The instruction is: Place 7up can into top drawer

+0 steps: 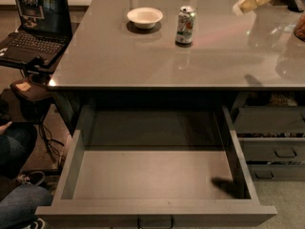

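The 7up can (pixel 185 25) stands upright on the grey countertop (pixel 143 61), right of centre toward the back. It is white and green with a silver top. The top drawer (pixel 152 175) is pulled wide open below the counter's front edge, and its flat grey floor holds nothing. Its dark handle (pixel 155 221) shows at the bottom edge. My gripper (pixel 240 6), pale beige, hangs over the counter at the top right. It is to the right of the can, apart from it, and holds nothing that I can see.
A white bowl (pixel 145 17) sits on the counter left of the can. A laptop (pixel 35 25) stands on a side stand at the far left. Narrower dark drawers (pixel 274 151) with handles are at the right. A person's knees (pixel 19 194) are at the lower left.
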Available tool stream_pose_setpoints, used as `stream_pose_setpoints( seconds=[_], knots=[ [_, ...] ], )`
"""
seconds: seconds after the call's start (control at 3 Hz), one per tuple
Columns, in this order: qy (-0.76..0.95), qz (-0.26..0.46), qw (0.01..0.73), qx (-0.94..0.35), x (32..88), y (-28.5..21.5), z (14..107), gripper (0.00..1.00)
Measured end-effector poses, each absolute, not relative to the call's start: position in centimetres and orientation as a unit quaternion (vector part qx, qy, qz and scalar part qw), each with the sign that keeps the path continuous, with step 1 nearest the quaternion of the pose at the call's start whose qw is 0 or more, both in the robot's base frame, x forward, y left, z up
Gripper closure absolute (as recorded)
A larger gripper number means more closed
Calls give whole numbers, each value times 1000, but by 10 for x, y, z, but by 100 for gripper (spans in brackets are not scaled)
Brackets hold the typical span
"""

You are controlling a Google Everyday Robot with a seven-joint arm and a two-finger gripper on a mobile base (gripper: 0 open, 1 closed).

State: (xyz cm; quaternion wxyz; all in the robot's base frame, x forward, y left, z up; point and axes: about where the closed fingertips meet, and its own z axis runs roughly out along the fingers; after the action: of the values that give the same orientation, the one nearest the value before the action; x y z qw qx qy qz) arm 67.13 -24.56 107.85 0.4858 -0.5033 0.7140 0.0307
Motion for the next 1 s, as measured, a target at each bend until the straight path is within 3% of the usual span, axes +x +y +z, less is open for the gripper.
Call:
stream_pose_setpoints(
  seconds=[0.33,1.0],
  knots=[
    [736,1,488,-469,711,-227,1053,0],
    [741,-18,495,-454,726,-232,1042,0]
  ],
)
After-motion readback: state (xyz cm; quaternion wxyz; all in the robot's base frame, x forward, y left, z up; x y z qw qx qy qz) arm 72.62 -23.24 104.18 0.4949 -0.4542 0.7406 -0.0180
